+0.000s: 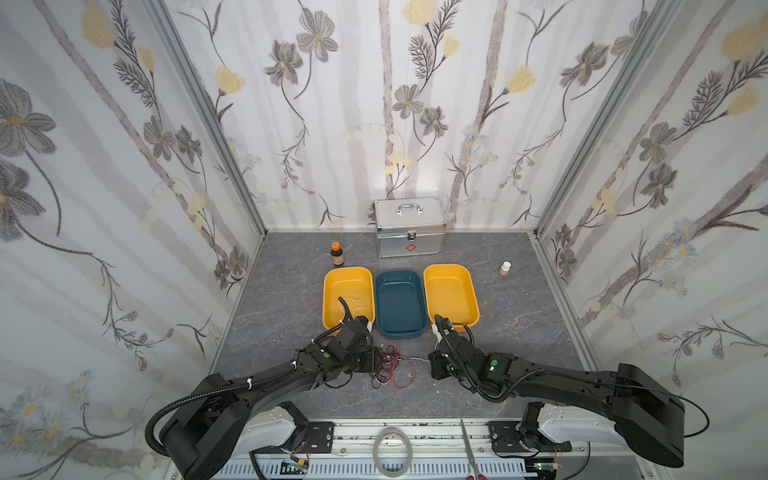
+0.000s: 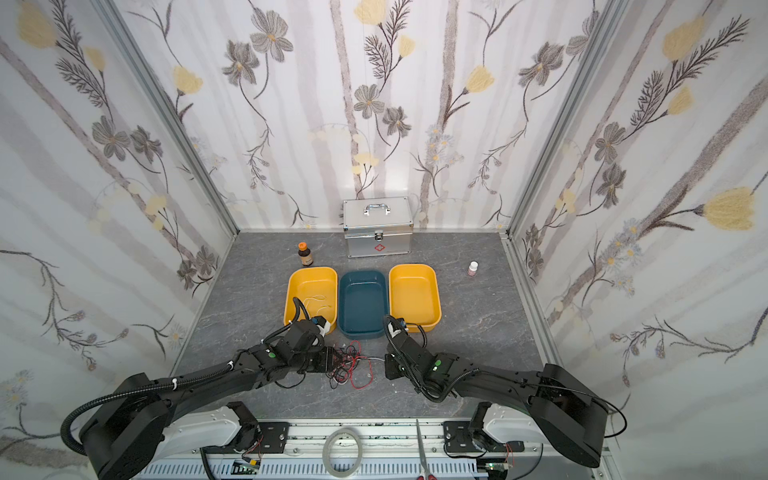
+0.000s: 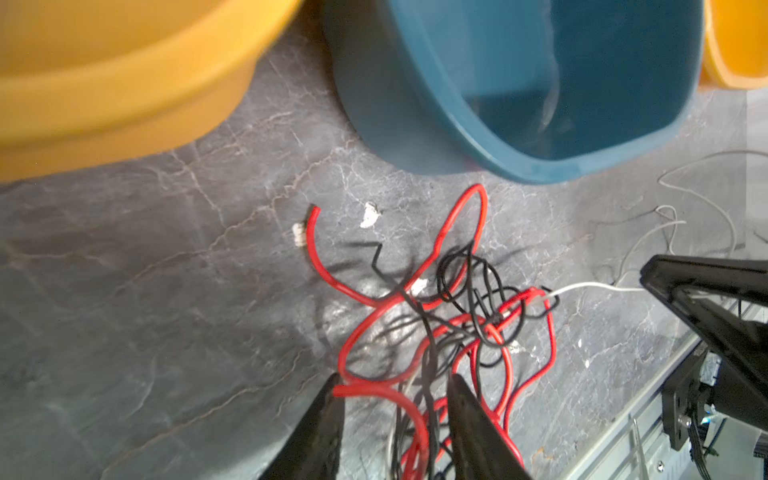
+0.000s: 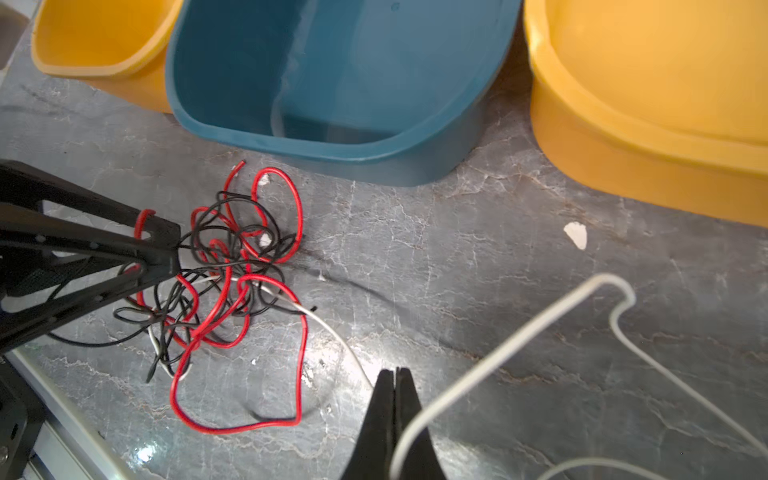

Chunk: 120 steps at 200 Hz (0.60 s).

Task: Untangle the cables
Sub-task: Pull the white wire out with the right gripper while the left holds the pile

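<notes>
I have the right gripper (image 4: pixel 395 376) pinched shut on the white cable (image 4: pixel 332 328) to draw it from the tangled cables (image 3: pixel 419 320) lying before the blue tub (image 1: pixel 401 332), while the left gripper (image 3: pixel 397 395), half open, straddles the heap, presumably to anchor it.

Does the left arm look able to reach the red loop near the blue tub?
Probably yes: the left gripper has its fingers open at the tangle, and the red loop lies bare just ahead.
</notes>
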Available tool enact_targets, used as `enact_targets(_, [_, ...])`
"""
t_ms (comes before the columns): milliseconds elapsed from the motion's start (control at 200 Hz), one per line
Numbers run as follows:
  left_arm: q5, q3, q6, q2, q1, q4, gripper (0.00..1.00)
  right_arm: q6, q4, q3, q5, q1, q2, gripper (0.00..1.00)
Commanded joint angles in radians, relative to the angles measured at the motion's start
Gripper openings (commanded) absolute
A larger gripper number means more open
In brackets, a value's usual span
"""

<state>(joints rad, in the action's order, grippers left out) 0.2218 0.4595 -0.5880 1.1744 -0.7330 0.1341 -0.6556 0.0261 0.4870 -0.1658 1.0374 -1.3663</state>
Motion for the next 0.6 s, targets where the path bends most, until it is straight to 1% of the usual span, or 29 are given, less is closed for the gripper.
enact_targets(0, [0.001, 0.029, 0.062, -0.033, 0.006, 0.098, 0.54, 0.08, -0.035, 0.01, -0.004, 0.028, 0.008, 0.01])
enact_targets(125, [0.005, 0.024, 0.049, -0.057, 0.015, 0.074, 0.62, 0.137, -0.005, 0.032, -0.039, 0.053, -0.007, 0.01])
enact_targets(200, [0.001, 0.03, 0.055, -0.043, 0.019, 0.058, 0.74, 0.168, 0.013, 0.046, -0.077, 0.074, -0.014, 0.01])
enact_targets(250, [-0.002, 0.04, 0.065, -0.021, 0.022, 0.055, 0.78, 0.187, 0.022, 0.054, -0.093, 0.086, -0.016, 0.01])
enact_targets(370, [-0.018, 0.087, 0.105, 0.043, 0.03, 0.063, 0.82, 0.232, 0.028, 0.071, -0.122, 0.118, -0.011, 0.01])
enact_targets(495, [0.007, 0.114, 0.136, 0.082, 0.035, 0.028, 0.85, 0.256, 0.003, 0.063, -0.133, 0.145, 0.013, 0.01])
enact_targets(595, [0.028, 0.133, 0.149, 0.161, 0.035, 0.002, 0.86, 0.264, -0.016, 0.056, -0.131, 0.154, 0.025, 0.02])
